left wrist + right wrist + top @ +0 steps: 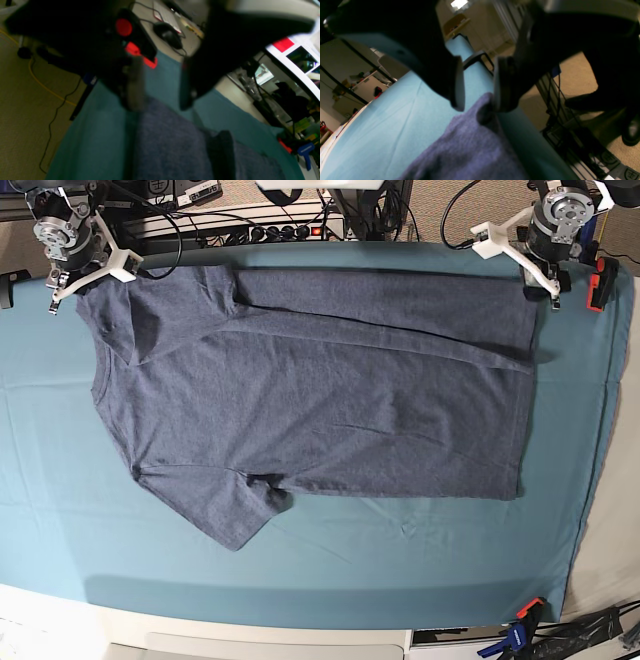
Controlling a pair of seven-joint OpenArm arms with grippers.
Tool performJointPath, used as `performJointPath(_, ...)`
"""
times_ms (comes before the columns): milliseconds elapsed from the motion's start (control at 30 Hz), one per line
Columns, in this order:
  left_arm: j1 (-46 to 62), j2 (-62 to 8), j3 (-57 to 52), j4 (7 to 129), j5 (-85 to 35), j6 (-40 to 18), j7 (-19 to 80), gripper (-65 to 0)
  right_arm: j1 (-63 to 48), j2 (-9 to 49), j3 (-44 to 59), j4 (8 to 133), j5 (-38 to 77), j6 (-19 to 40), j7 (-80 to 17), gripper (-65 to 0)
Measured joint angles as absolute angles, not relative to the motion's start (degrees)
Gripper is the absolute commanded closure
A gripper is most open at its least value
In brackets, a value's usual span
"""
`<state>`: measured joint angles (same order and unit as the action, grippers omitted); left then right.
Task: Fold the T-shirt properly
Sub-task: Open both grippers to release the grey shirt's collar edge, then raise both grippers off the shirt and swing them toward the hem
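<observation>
a teal cloth-covered table [60,510] fills the base view, with pale floor at its corners. the heathered dark blue-grey t-shirt [320,400] lies flat on it, top strip folded down, wide bare cloth below it. the left gripper [160,100] and right gripper [477,100] stand open at the shirt's far corners, holding nothing. the wrist views show carpet, cables and desks.

Your base camera looks straight down on the whole table [60,510]. Your two wrist cameras sit very close at its 12 o'clock edge, each seeing the same shirt [320,390].
</observation>
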<state>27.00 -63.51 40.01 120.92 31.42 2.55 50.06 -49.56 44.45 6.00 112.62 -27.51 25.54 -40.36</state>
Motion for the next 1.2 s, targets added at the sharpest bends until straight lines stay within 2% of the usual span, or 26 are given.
performJointPath(167, 27.00, -63.51, 40.01, 120.92, 31.42, 2.55, 50.15, -28.6, -49.56, 44.45, 6.00, 112.62, -27.46, 25.54, -41.04, -21.3)
performJointPath(333, 26.98, -63.53, 40.01, 120.92, 31.44, 2.57, 52.27, -28.6, -49.74, 44.42, 6.00, 113.06, -23.94, 25.30, -47.97, -21.3)
performJointPath(567, 27.00, -63.66, 39.99, 125.89, 32.71, 2.79, 54.54, -28.6, -53.63, 44.58, 6.22, 124.62, -24.93, 22.96, -54.13, -21.3)
performJointPath(733, 26.85, -63.99, 39.92, 133.82, 32.75, 3.01, 54.00, -28.6, -56.84, 44.58, 6.26, 134.23, -31.88, 16.69, -54.06, -21.3)
performJointPath(933, 22.37, -63.66, 35.07, 134.13, 29.21, 3.95, 49.39, -28.5, -52.73, 42.96, 6.66, 134.17, -40.62, 4.51, -52.75, -21.3)
performJointPath(1100, 18.06, -63.51, 22.98, 134.15, 17.30, 3.20, 44.07, -28.3, -42.92, 36.49, 12.38, 134.19, -35.53, -0.12, -50.35, -21.3)
performJointPath(1200, 15.79, -63.07, 17.02, 134.15, 12.03, 2.44, 42.61, -28.3, -36.51, 31.79, 15.70, 134.19, -28.64, -0.23, -48.93, -21.3)
